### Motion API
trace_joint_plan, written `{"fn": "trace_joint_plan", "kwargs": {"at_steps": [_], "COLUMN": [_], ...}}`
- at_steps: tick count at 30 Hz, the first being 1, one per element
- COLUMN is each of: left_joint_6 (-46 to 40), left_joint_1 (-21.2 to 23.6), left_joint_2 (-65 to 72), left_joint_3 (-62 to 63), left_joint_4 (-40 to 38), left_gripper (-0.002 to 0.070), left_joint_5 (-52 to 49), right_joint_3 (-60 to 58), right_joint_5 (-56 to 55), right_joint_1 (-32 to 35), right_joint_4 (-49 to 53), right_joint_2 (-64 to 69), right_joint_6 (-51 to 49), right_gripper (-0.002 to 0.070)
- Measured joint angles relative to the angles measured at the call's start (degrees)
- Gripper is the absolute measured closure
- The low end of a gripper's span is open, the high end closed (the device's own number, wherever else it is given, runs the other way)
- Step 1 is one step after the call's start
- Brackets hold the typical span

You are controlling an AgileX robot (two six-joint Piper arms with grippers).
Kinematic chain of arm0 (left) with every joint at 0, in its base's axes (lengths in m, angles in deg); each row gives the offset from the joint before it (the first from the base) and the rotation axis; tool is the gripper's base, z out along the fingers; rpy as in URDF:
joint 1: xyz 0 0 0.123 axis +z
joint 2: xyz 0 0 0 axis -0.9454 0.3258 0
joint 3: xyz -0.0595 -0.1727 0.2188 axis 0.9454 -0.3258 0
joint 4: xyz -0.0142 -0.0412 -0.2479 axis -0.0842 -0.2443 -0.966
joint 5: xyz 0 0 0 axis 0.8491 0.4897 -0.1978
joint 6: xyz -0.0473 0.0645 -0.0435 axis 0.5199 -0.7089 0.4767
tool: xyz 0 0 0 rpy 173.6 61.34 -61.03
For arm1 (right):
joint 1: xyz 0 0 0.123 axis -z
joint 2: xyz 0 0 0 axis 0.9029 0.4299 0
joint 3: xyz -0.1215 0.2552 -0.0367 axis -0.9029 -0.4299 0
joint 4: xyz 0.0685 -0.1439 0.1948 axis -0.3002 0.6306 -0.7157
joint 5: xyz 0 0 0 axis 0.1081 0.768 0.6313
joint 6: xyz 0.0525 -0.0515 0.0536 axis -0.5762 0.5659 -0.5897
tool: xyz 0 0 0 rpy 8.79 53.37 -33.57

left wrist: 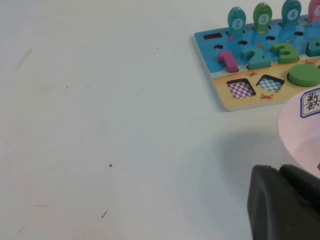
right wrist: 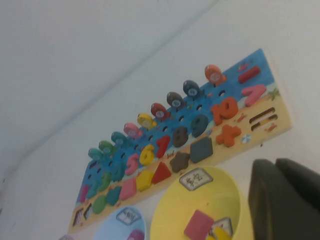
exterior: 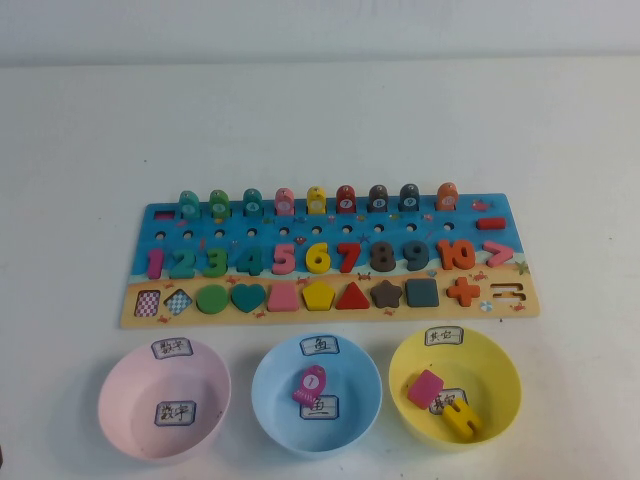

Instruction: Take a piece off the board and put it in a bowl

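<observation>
White table (exterior: pixel 320 120), orange ten (exterior: pixel 455 254) seated in puzzle board (exterior: pixel 330 265), pink bowl (exterior: pixel 112 400) just in front, right gripper (right wrist: pixel 285 200) clenched empty beside yellow bowl (exterior: pixel 505 385), left gripper (left wrist: pixel 285 205) near pink bowl, state unclear.

matt wooden board (exterior: pixel 330 262), smooth plastic bowl (exterior: pixel 164 397)

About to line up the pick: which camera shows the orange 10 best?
The high view: the orange 10 sits whole and unblocked on the board. The right wrist view shows it larger and tilted; the left wrist view misses it.
</observation>
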Motion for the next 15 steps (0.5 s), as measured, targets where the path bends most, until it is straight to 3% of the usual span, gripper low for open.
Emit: {"fn": "trace_joint_plan", "kwargs": {"at_steps": [15], "left_joint_6": [0.0], "left_joint_1": [0.0], "left_joint_2": [0.0], "left_joint_3": [0.0], "left_joint_4": [0.0], "left_gripper": [0.0678], "left_joint_5": [0.0], "right_joint_3": [24.3], "right_joint_5": [25.7], "right_joint_1": [0.0], "right_joint_4": [15.2], "right_joint_2": [33.9], "right_joint_6": [2.0], "right_gripper": [0.0694]}}
